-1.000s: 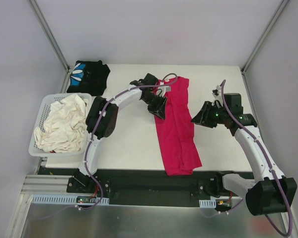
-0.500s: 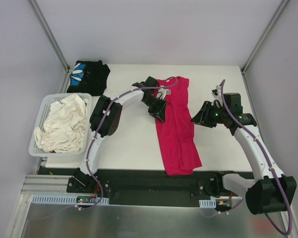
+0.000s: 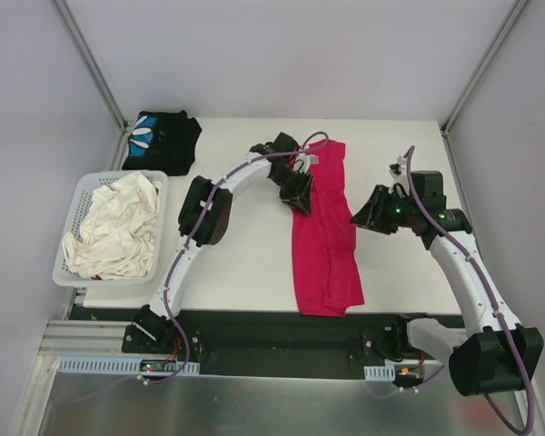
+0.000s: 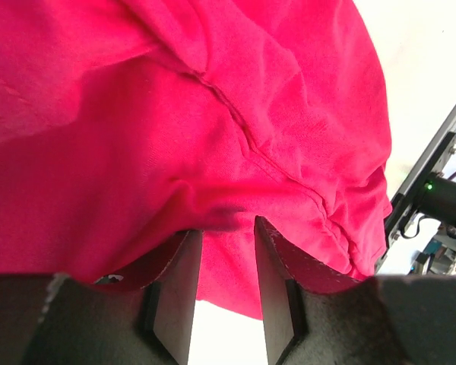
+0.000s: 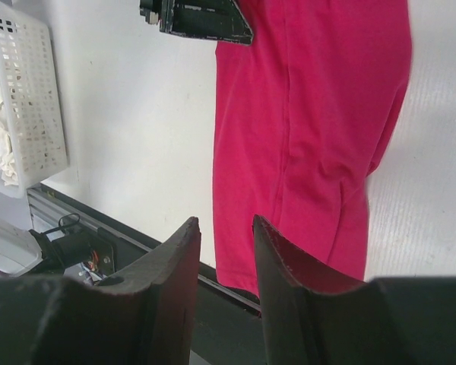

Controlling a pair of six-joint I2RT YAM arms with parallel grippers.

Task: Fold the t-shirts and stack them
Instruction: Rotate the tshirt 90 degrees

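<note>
The magenta-red t-shirt (image 3: 327, 245) (image 5: 311, 114) lies as a long narrow strip from the back of the table to its front edge. My left gripper (image 3: 300, 193) (image 4: 224, 226) sits at the strip's upper left edge, part open, with the magenta cloth (image 4: 213, 114) at its tips. My right gripper (image 3: 358, 218) (image 5: 224, 220) hovers just right of the strip, open, with nothing between its fingers. The black t-shirt (image 3: 162, 141) with the blue-and-white print lies folded at the back left corner.
A white lattice basket (image 3: 73, 213) (image 5: 30, 99) holding white cloth (image 3: 118, 227) stands at the table's left edge. The black front rail (image 3: 272, 327) runs under the magenta shirt's lower end. Grey walls close in the back and sides.
My left gripper has moved right and slightly back with the shirt's left edge, and the magenta strip is narrower, its lower end shifted slightly left and back. The right arm has not moved.
</note>
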